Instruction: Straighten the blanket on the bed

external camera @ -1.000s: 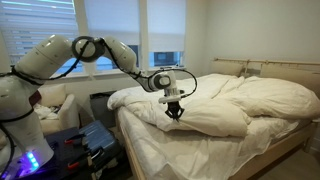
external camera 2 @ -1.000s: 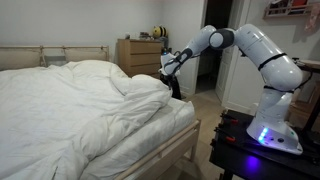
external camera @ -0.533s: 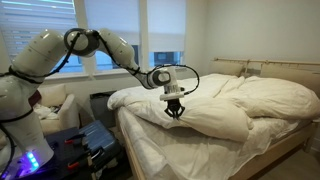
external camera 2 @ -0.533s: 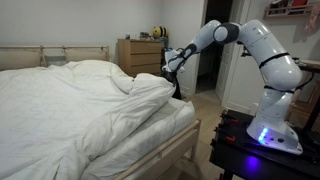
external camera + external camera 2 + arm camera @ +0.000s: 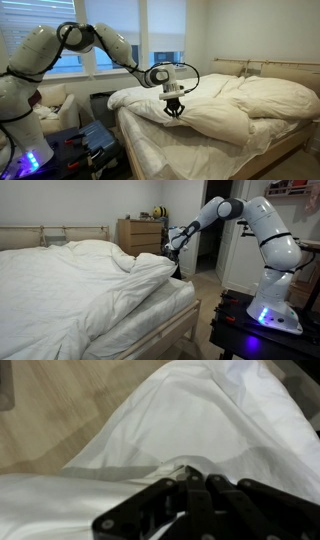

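The puffy off-white blanket (image 5: 240,100) lies rumpled over the bed (image 5: 285,150), bunched toward the foot end; it also shows in an exterior view (image 5: 90,290). My gripper (image 5: 174,111) hangs over the blanket's folded corner near the bed's foot edge, also seen in an exterior view (image 5: 175,270). In the wrist view the black fingers (image 5: 190,485) are closed together with a pinch of the blanket's fabric (image 5: 210,420) raised between them.
A white armchair (image 5: 55,103) and a blue-lit base (image 5: 30,160) stand by the window. A wooden dresser (image 5: 140,235) stands at the far wall. The bare fitted sheet (image 5: 160,150) shows at the bed's foot. Wood floor (image 5: 60,410) lies beside the bed.
The upper arm and elbow have swung higher and back. The gripper has moved slightly up and sideways with the blanket corner, still pinching it.
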### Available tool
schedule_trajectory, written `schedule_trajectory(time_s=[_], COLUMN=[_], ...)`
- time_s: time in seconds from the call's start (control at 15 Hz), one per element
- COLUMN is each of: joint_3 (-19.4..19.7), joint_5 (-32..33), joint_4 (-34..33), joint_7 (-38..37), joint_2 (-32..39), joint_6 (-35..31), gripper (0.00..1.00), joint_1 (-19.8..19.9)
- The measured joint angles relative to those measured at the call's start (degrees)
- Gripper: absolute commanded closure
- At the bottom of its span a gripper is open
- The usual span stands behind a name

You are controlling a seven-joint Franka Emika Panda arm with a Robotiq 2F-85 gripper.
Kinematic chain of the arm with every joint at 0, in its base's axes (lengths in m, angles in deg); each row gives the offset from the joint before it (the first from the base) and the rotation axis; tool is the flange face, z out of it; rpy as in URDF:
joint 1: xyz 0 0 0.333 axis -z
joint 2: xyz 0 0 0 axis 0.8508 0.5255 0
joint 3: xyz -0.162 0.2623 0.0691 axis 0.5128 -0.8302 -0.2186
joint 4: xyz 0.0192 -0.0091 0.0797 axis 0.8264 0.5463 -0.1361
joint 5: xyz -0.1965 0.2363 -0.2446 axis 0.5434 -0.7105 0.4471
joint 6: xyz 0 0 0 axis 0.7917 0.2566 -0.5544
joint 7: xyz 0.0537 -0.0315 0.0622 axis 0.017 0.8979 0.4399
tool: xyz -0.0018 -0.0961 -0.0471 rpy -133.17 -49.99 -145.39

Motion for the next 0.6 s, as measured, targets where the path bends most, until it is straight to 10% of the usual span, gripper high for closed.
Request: schedule_trajectory(time_s=[0.13,0.2,0.6], joint_3=[-0.32,-0.34,3.6], joint_5=[-0.25,-0.39,0.46], joint_4=[1.79,2.7,11.12], joint_7=[0.0,-0.01,-0.16], joint_2=[-1.02,-1.51,-8.42], joint_6=[-1.84,-2.79,1.65], gripper=[0.99,0.72,0.34], joint_1=[0.48,0.59,2.15])
